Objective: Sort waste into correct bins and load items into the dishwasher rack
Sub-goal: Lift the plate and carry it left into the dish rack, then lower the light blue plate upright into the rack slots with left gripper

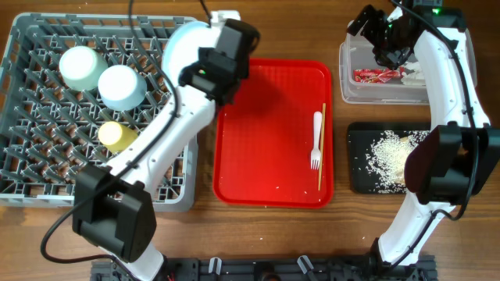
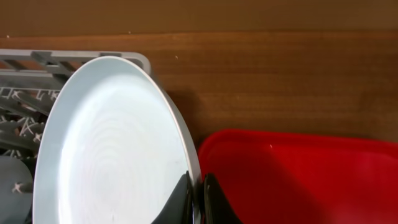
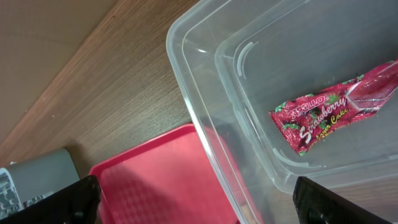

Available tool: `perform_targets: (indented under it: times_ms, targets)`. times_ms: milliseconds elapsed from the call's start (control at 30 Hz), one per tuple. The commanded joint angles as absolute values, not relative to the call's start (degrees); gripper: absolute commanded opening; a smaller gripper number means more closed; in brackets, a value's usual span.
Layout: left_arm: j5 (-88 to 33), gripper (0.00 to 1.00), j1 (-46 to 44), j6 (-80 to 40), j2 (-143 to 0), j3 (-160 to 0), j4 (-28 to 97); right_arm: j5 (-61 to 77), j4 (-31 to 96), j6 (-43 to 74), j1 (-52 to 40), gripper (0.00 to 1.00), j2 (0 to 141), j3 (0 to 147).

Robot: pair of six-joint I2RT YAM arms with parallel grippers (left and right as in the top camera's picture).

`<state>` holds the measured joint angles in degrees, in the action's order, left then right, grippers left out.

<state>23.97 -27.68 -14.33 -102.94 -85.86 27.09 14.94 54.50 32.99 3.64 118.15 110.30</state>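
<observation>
Your left gripper (image 2: 196, 186) is pinching the pale plate (image 2: 118, 143) by its rim, holding it on edge at the rack's (image 1: 47, 195) upper-right corner — upper middle of the overhead frame. Your right gripper (image 1: 388, 47) hangs spread wide over the clear tub (image 1: 348, 87) at upper right — the red wrapper (image 3: 329, 115) lies inside. The fork (image 1: 316, 140) and chopsticks (image 1: 323, 117) lie on the red tray (image 1: 258, 140).

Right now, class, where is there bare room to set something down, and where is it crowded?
Free: the red tray from its left rim across to the fork. Crowded: its right strip, where fork and chopsticks lie, and the rack's middle, with a green bowl, a blue bowl and a cup.
</observation>
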Motion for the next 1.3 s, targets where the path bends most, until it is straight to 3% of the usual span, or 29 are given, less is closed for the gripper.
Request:
perform_targets:
  times_ms: [0,367,667,1267]
  targets:
    - [19.3,0.04,-24.7,-11.6,-101.0,-86.7,25.4,14.0,54.2,33.4,3.4,1.00,119.0,111.7]
    - [12.6,0.04,-19.2,-9.7,-100.0,-87.0,22.9,14.0,54.2,33.4,3.4,1.00,119.0,111.7]
    - [8.3,0.04,-16.0,-15.6,-95.3,-87.1,22.0,14.0,54.0,33.4,3.5,1.00,119.0,111.7]
    - [-25.4,0.04,-2.1,-23.2,-95.3,-87.1,23.0,14.0,53.2,33.4,3.4,1.00,119.0,111.7]
